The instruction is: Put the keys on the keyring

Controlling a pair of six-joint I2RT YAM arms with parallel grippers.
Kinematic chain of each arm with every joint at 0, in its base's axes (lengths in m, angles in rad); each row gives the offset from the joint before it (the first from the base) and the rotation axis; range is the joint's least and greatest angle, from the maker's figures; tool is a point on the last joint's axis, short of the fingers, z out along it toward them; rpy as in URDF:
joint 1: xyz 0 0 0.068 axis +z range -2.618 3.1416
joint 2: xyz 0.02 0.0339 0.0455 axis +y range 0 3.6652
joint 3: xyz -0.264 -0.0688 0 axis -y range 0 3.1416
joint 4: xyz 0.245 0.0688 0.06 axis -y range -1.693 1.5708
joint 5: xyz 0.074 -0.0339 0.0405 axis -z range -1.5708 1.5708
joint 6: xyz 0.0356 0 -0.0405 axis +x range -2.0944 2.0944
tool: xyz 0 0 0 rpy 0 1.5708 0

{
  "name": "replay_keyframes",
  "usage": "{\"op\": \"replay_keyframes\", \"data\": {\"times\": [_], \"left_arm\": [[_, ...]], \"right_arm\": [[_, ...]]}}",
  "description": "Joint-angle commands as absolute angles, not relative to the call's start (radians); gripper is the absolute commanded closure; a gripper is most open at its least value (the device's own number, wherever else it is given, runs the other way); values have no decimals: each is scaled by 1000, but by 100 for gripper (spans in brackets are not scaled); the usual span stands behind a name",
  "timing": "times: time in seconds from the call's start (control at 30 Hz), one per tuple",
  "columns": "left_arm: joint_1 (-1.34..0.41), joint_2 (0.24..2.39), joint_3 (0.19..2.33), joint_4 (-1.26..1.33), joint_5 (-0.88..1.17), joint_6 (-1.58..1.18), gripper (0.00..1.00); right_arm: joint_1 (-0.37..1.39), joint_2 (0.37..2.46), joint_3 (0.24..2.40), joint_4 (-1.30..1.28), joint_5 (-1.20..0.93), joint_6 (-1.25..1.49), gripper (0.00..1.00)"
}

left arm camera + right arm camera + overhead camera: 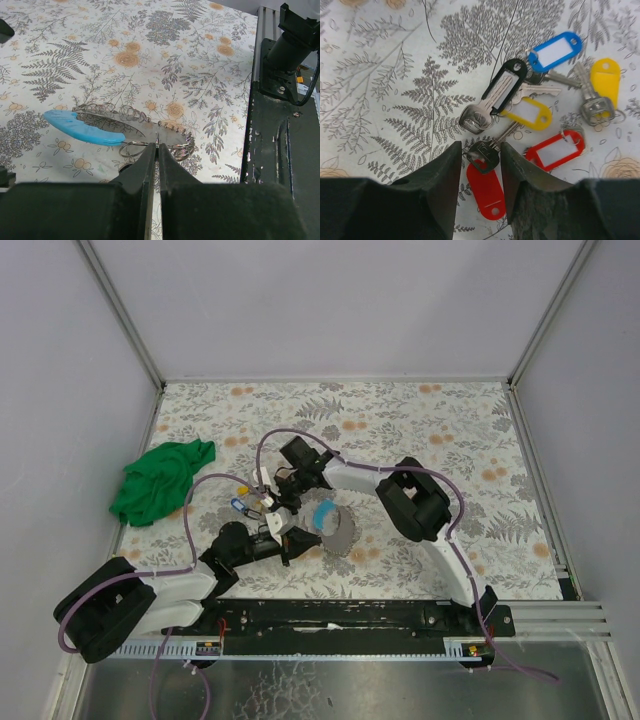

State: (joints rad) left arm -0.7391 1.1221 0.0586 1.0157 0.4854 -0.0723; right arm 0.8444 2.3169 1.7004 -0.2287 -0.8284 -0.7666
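Note:
The keyring (150, 127) is held above the fern-patterned table, with a light-blue arc (82, 130) on the left and a grey wire part with coils on the right. My left gripper (157, 146) is shut on its thin wire at the near side. In the top view it is over mid-table (335, 525). Several keys lie in a cluster: black tag (502, 87), blue tag (555, 50), yellow tags (530, 112), red tags (555, 150). My right gripper (481, 146) is open, low over the table, its fingers either side of the head of a key with a red tag (487, 192).
A crumpled green cloth (160, 480) lies at the table's left. Purple cables (455, 505) loop over both arms. The black mounting rail (272, 165) runs along the near edge, just right of the left gripper. Grey walls enclose the table.

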Motion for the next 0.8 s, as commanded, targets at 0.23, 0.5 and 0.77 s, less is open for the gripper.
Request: {"op": "replay_keyframes", "data": {"times": [0.23,0.5,0.77], "left_arm": [[-742,1102,57,1061,465,-62,100],[-743,1094,58,1053,454,-60,100],[-743,1087,61,1038,441,-56,100]], "right_arm": [[880,2344,1752,-364,-597,-787,74],[828,2237,1609,-227,-475,-608,89],[709,2179,1555,-232,-254,-384,92]]}}
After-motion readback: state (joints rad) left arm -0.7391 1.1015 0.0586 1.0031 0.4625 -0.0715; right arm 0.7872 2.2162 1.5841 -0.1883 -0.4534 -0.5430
